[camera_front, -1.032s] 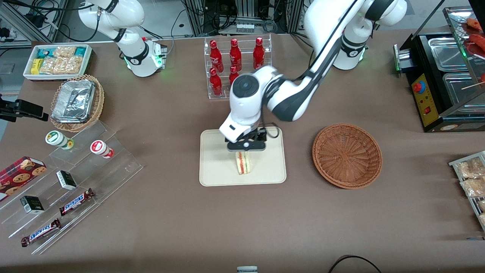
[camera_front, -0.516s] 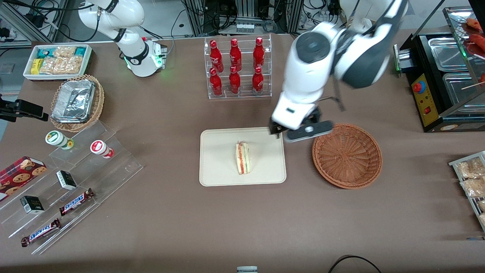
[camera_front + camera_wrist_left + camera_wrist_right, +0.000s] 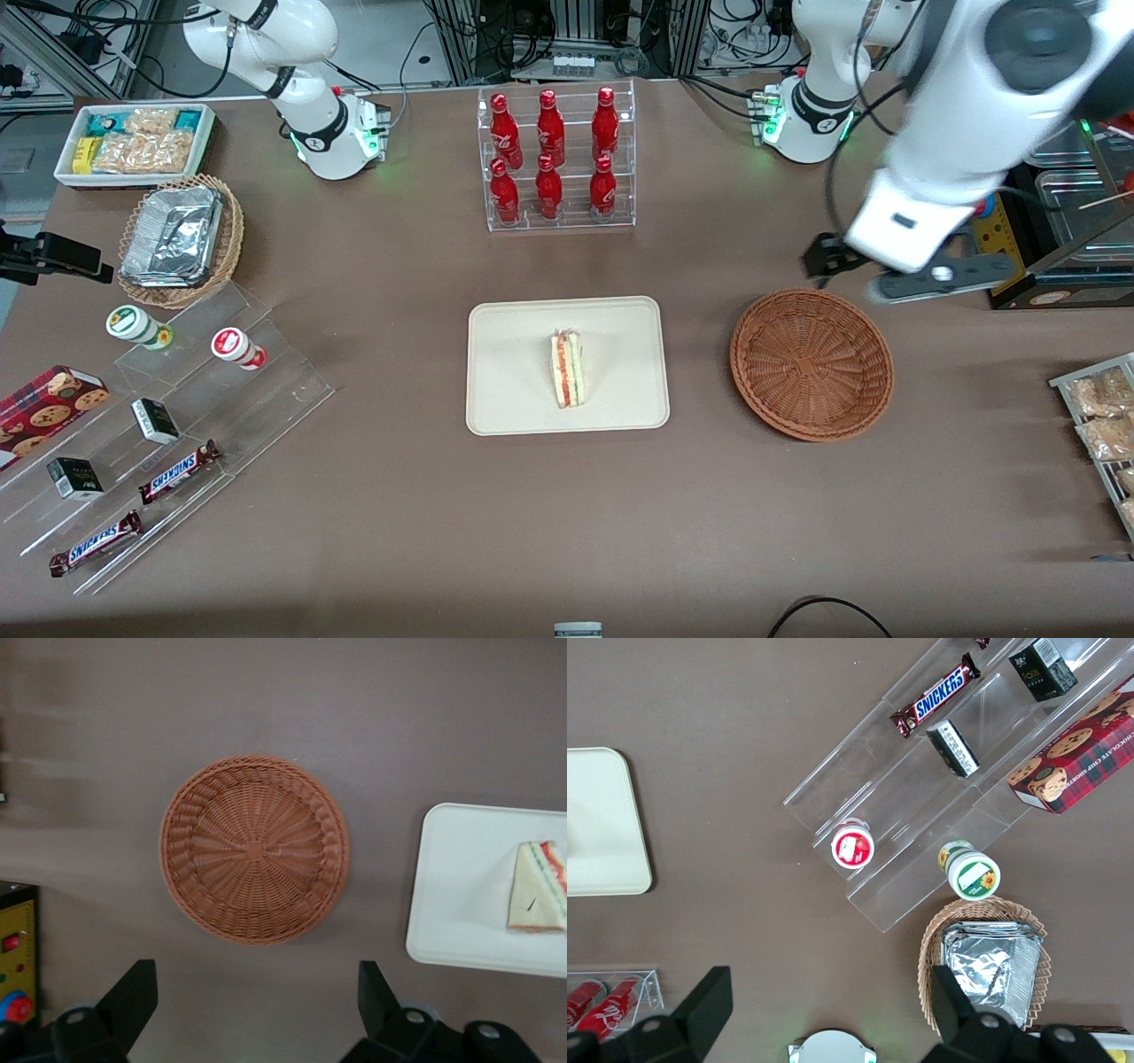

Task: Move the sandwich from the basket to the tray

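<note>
Since a second ago the working arm has risen from above the sandwich [image 3: 568, 369] and swung away from the tray [image 3: 514, 372], passing over the basket [image 3: 811, 363] to the upper right of the front view; the sandwich has not shifted from where it stood under the fingers. The gripper [image 3: 904, 270] now hangs high above the table, farther from the front camera than the basket and toward the working arm's end of the table, close in the picture to the black machine [image 3: 1019, 230] at the right edge. In the left wrist view its two dark fingertips [image 3: 128, 997] stand wide apart with nothing between them, so the tool is open and carries nothing. The sandwich rests on the tray near its middle, standing on one cut edge with the red and green filling layers showing, well inside the low rim; that placing looks sensible, since it keeps the wedge clear of the tray's edge. The basket, seen from above in the wrist view, holds nothing and sits well apart from the tray on the brown tabletop [image 3: 567, 514]. Judged from this layout the transfer is done, and the arm's height and distance from both items read as a retreat that keeps it clear of them.
</note>
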